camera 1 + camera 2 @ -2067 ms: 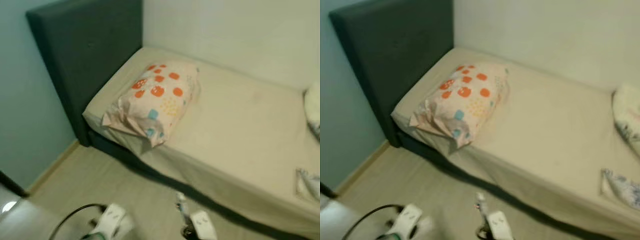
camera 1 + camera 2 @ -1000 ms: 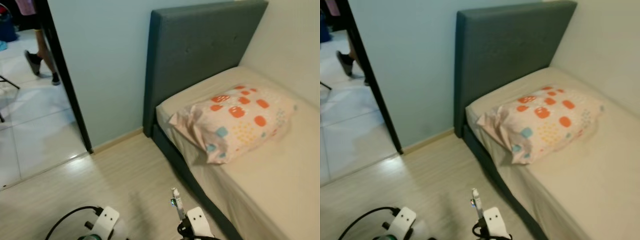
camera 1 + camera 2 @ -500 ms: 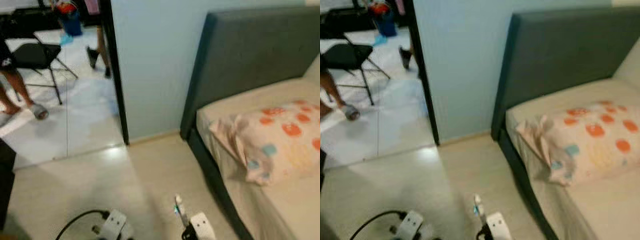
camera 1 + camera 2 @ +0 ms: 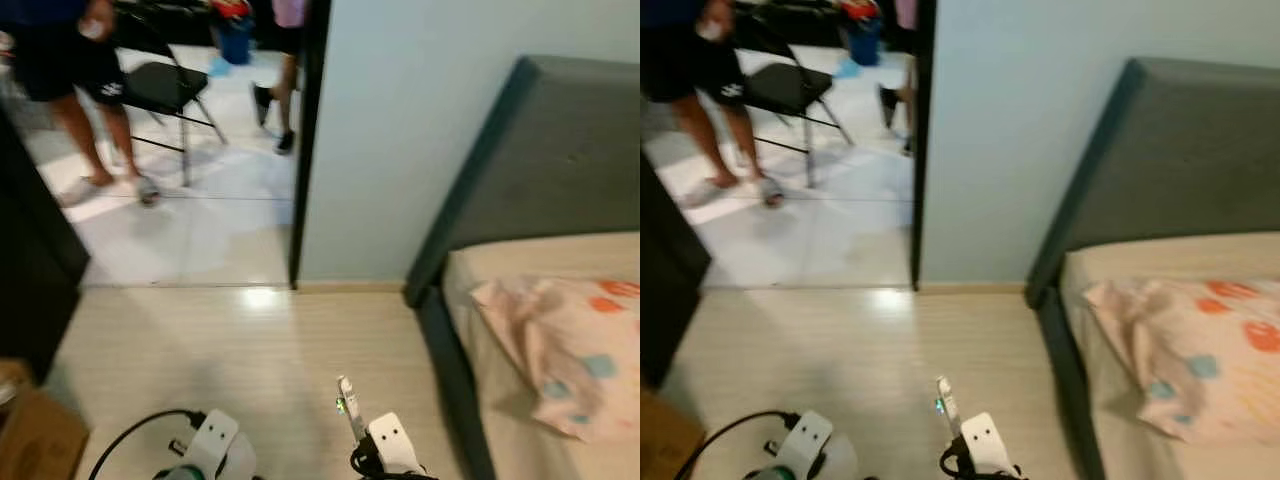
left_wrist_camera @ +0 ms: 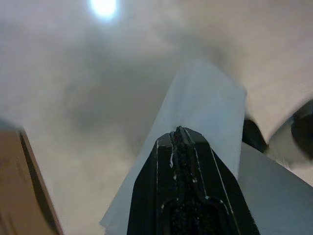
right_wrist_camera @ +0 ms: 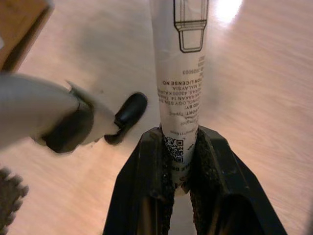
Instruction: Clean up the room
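Note:
My right gripper (image 6: 179, 142) is shut on a white tube (image 6: 179, 58) with printed text, which stands up between the fingers over the pale wood floor. In the left eye view the tube's tip (image 4: 347, 398) pokes up from the right arm at the bottom edge. My left gripper (image 5: 178, 132) is shut on a thin white sheet (image 5: 205, 107) that spreads out behind its black fingers; what the sheet is cannot be made out. The left arm (image 4: 215, 445) sits low at the bottom left.
A bed with a grey headboard (image 4: 545, 160) and a spotted pillow (image 4: 575, 340) is on the right. A black-framed doorway (image 4: 305, 150) leads to a tiled room with people and a folding chair (image 4: 165, 90). A cardboard box (image 4: 35, 440) and dark furniture (image 4: 30, 250) stand at the left.
The camera has swung left: the bed has slid to the right edge and the doorway, tiled room and people have come into view. Both grippers keep their hold.

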`<state>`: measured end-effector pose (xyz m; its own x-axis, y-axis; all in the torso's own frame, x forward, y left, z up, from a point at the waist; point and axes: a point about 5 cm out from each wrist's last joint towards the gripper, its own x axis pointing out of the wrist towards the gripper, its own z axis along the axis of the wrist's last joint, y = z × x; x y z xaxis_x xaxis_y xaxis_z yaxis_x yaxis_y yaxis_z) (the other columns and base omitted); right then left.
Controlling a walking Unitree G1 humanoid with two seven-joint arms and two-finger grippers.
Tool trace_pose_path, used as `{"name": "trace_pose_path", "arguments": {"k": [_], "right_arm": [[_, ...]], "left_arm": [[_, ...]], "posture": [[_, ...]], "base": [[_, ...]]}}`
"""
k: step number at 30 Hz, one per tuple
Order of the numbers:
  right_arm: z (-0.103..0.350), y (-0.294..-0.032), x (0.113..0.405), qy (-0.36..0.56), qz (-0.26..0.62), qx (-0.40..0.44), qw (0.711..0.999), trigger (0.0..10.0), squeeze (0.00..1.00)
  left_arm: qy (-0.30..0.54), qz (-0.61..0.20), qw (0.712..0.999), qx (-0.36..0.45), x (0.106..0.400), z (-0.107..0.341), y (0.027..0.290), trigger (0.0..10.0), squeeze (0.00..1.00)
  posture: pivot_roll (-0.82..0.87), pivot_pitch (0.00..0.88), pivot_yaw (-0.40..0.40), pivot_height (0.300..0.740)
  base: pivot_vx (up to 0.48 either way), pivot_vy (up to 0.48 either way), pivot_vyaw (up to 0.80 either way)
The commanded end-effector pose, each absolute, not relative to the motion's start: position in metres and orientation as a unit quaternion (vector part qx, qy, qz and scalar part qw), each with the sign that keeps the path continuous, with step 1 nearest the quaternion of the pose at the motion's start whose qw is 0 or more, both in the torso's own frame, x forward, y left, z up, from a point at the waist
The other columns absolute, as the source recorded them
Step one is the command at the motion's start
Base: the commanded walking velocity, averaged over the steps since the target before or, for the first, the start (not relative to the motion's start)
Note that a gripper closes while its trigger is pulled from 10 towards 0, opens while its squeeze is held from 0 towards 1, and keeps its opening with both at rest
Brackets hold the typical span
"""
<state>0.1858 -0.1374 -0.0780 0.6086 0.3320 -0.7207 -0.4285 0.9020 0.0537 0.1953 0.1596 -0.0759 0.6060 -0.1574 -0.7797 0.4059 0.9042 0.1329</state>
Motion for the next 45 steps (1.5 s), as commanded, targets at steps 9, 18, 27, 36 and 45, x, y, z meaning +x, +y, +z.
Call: {"name": "trace_pose_path", "arguments": {"k": [9,18,27,36,45], "right_arm": [[-0.0811,-0.1404,0.1805,0.399,0.208,-0.063,0.891,10.0,0.0],[-0.0812,-0.1405,0.1803,0.4,0.207,-0.062,0.891,10.0,0.0],[-0.0811,-0.1406,0.1805,0.399,0.206,-0.061,0.891,10.0,0.0],[-0.0808,-0.1408,0.1809,0.399,0.206,-0.061,0.891,10.0,0.0],[-0.0805,-0.1408,0.1817,0.399,0.206,-0.061,0.892,10.0,0.0]], "left_arm": [[0.422,-0.162,0.88,0.148,0.1912,-0.0786,0.1583,10.0,0.0],[0.423,-0.161,0.88,0.147,0.1904,-0.079,0.1587,10.0,0.0],[0.423,-0.16,0.88,0.145,0.1907,-0.0789,0.1589,10.0,0.0],[0.422,-0.16,0.881,0.145,0.1916,-0.0784,0.159,10.0,0.0],[0.422,-0.16,0.881,0.145,0.1916,-0.0784,0.1591,10.0,0.0]], "posture": [[0.07,0.011,-0.018,0.74],[0.07,0.014,-0.017,0.74],[0.07,0.017,-0.017,0.74],[0.07,0.017,-0.017,0.74],[0.07,0.017,-0.017,0.74]], "base": [[0.0,0.0,0.8],[0.0,0.0,0.8],[0.0,0.0,0.8],[0.0,0.0,0.8],[0.0,0.0,0.8]]}}
